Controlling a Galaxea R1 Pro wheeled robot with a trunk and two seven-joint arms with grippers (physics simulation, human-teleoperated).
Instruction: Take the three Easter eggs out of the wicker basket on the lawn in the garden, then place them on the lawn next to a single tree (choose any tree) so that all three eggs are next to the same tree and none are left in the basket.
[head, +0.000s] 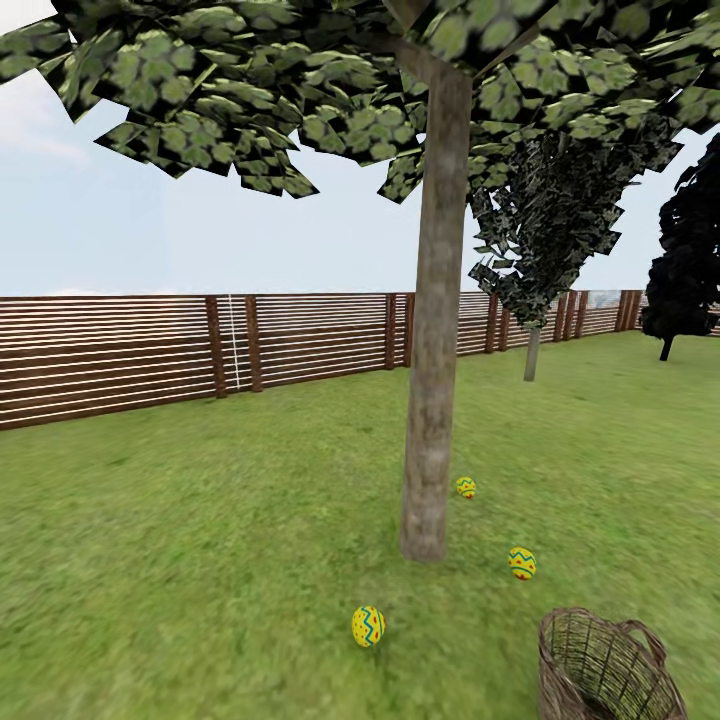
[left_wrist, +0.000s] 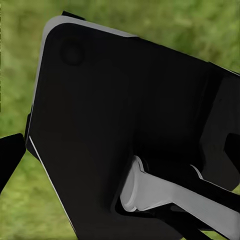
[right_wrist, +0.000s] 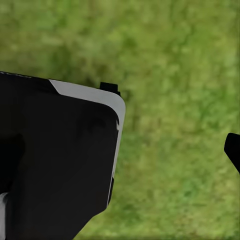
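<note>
While the head view takes in the whole garden, with the tree (head: 432, 380) rising from the lawn (head: 200, 560) on a straight mottled grey-brown trunk under a broad leafy canopy, the wrist views give only close, blurred grass and dark robot bodywork. Three Easter eggs lie on the grass around the foot of that trunk: the far egg (head: 466, 487) just beyond and to the right of the base, the middle egg (head: 522, 563) further right and nearer the camera, and the near egg (head: 368, 626) in front of the trunk, slightly left. Each is yellow with blue zigzag stripes and red dots, and all three sit apart from one another. At the lower right corner stands the wicker basket (head: 600, 665), brown and open-woven, with a loop handle at its rim; what shows of its inside holds no egg. A brown slatted fence (head: 150, 350) closes the yard behind, with a smaller tree (head: 545, 240) and a dark cypress (head: 690, 250) to the right. Large black panels block both wrist views, so I cannot tell whether either gripper is open or closed.
</note>
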